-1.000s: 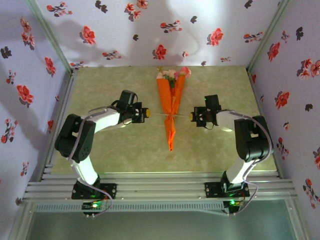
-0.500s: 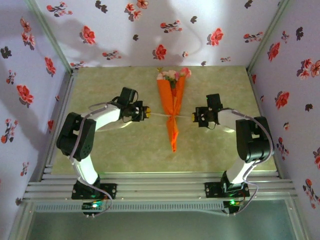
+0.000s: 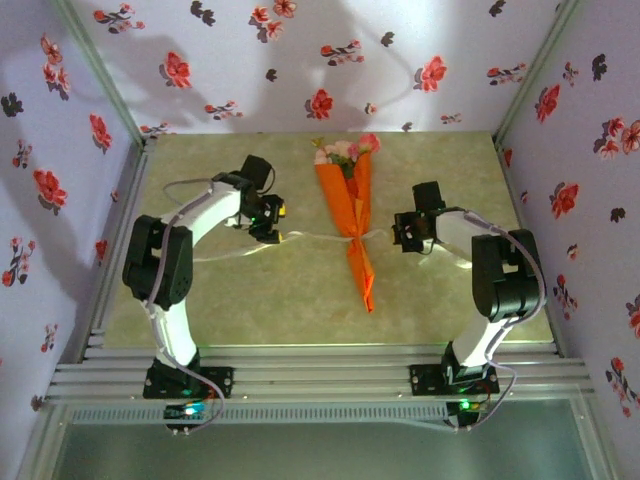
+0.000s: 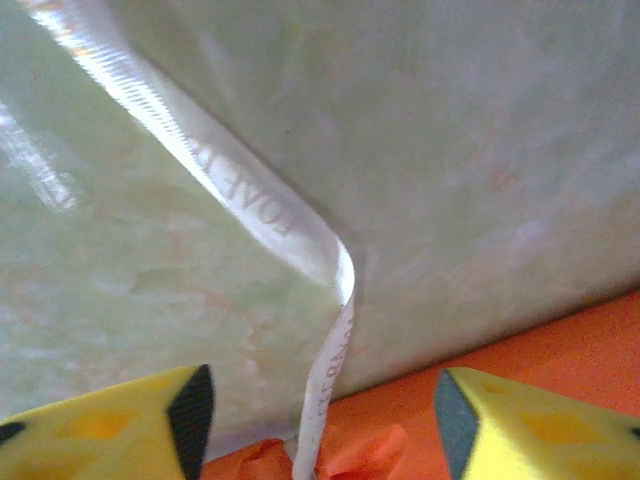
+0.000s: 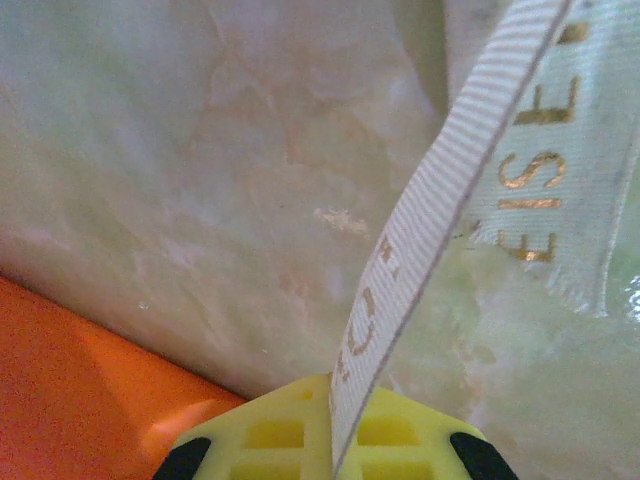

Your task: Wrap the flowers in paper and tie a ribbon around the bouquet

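The left gripper (image 3: pixel 276 214) has just let go: a moment back both arms were pulling the ribbon (image 3: pixel 305 237) tight across the bouquet (image 3: pixel 356 215), and now the left jaws stand apart with nothing between them. Its wrist view shows the ribbon lying loose on the table (image 3: pixel 450 170), curling between the two yellow fingers (image 4: pixel 185 410) without touching either and running down to the orange paper (image 4: pixel 570 350). The left arm has also drawn off a little to the left, and the ribbon's left tail trails slack over the table near it. The right gripper (image 3: pixel 400 232) is still clenched on the other end; close up, the ribbon comes straight out of the shut yellow jaws. With the pull now on one side only, the bouquet has swung: it lies in the middle of the table, flowers (image 3: pixel 345 150) toward the far edge, and its pointed tip has drifted right, toward the near-right corner. I'd judge the cinch around the waist made, since the paper pinches in where the ribbon crosses. Whether a knot holds there I can't tell from here.
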Robot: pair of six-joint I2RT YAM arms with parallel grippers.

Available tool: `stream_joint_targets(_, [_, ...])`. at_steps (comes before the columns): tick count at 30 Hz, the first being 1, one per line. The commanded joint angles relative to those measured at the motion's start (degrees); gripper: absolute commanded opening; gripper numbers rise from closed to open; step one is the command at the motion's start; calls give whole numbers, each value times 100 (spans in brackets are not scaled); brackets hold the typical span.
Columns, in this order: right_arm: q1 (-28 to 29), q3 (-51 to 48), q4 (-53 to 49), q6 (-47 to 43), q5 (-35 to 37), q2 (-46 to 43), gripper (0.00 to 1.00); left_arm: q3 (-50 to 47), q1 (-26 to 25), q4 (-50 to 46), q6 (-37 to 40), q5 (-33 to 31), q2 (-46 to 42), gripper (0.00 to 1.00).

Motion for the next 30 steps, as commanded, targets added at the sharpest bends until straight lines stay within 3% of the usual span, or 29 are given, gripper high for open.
stream_joint_targets(1, [8,93,-218,-138,148,85,0,452,-145,-1167,-176,-269,395,66])
stream_joint_targets(7, [6,35,-176,-134,136,79,0,1142,-247,-1766,-324,-252,1064,67])
stream_joint_targets(12, [3,21,-97,-105,112,82,0,1030,-230,-1636,-471,-415,1229,66])
stream_joint_targets(21, [23,31,-51,-120,84,103,0,931,-133,-1256,-509,-595,1537,52])
stream_joint_targets(26, [42,6,-44,-135,94,90,0,879,-11,-885,-509,-755,1539,34])
stream_joint_targets(29, [70,-9,-3,-134,84,97,0,664,50,-453,-527,-784,1443,14])
stream_joint_targets(30, [64,-13,3,-131,82,100,0,587,63,-317,-520,-800,1371,3])
